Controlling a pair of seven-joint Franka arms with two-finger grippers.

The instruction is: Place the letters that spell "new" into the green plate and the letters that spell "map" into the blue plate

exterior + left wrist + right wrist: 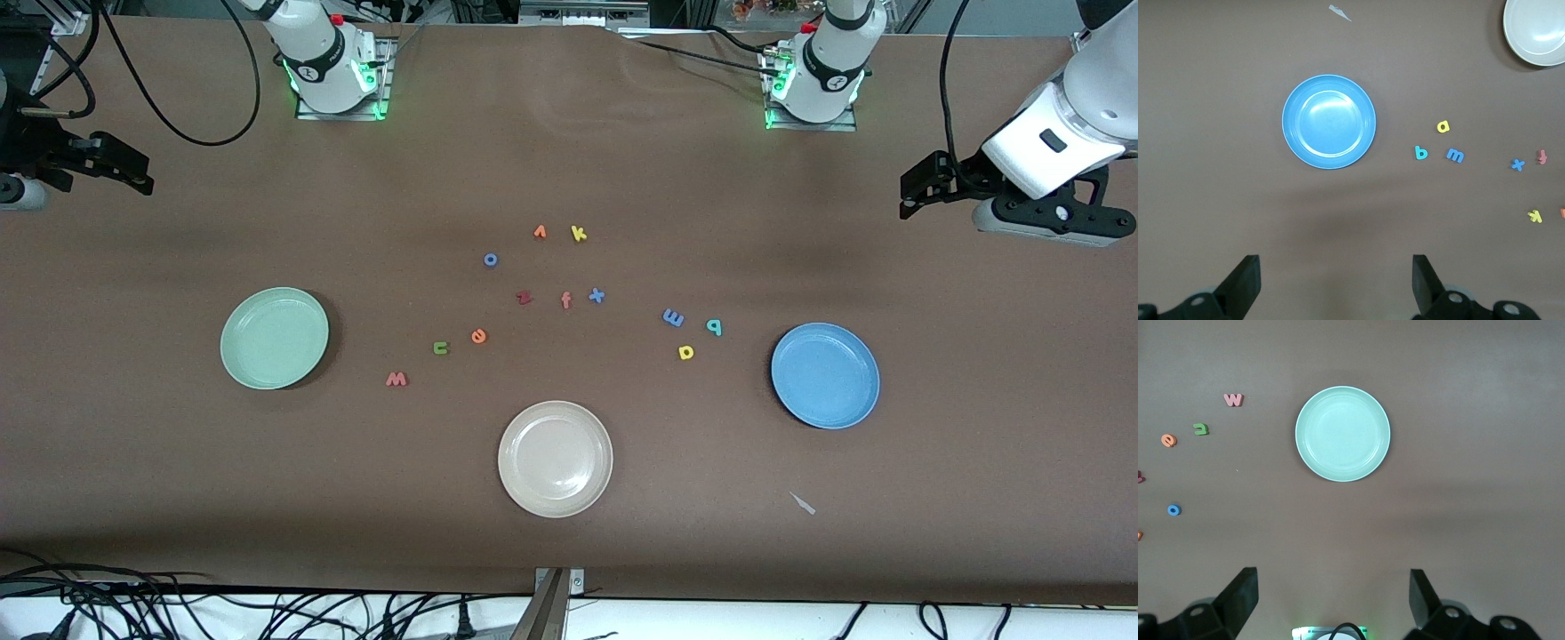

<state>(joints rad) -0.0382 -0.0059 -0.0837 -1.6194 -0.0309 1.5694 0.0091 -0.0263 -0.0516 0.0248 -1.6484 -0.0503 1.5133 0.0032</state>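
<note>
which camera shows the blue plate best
The left wrist view: the blue plate sits near the middle, seen from straight above. The front view shows it smaller, toward the left arm's end. The right wrist view misses it.

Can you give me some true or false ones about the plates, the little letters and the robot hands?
1. The green plate has no letters in it. True.
2. The yellow a lies in the blue plate. False: it lies on the table beside that plate, near the blue m and teal p.
3. The left gripper is open and holds nothing. True.
4. The right gripper is shut on the red-pink w. False: it is open, and the w lies on the table.
5. The beige plate is nearer the front camera than both other plates. True.
</note>
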